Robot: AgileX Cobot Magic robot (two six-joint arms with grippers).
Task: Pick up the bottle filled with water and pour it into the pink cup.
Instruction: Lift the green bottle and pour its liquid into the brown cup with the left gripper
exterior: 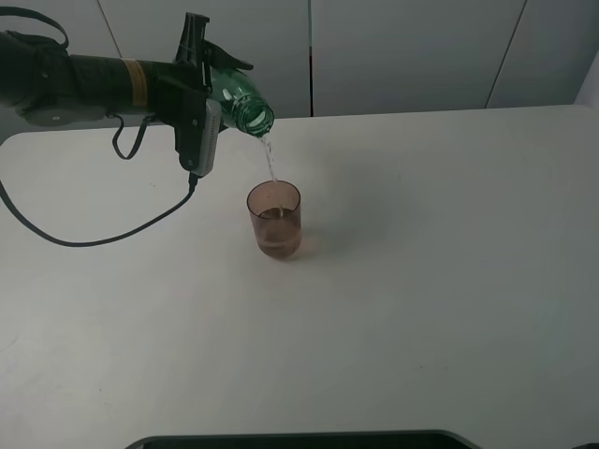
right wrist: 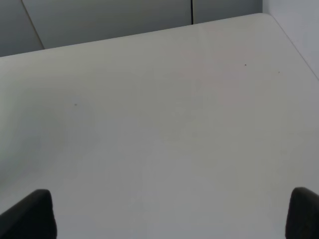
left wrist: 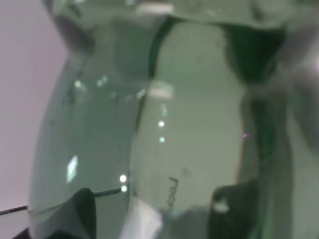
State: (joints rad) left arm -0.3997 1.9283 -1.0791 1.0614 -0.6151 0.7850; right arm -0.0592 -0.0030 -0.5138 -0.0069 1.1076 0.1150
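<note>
My left gripper (exterior: 208, 82) is shut on the green transparent bottle (exterior: 239, 101) and holds it tipped over, neck pointing down to the right. A thin stream of water (exterior: 270, 161) runs from the bottle's mouth into the pink cup (exterior: 274, 220), which stands upright on the white table (exterior: 421, 281) and holds some liquid at its bottom. In the left wrist view the bottle's green body (left wrist: 149, 129) fills the picture. The right gripper (right wrist: 169, 214) is open, only its two dark fingertips (right wrist: 25, 214) show above bare table, and it is out of the exterior view.
A black cable (exterior: 103, 238) loops from the left arm over the table's left part. A dark object's edge (exterior: 299, 440) lies along the table's front. Grey wall panels stand behind the table's far edge.
</note>
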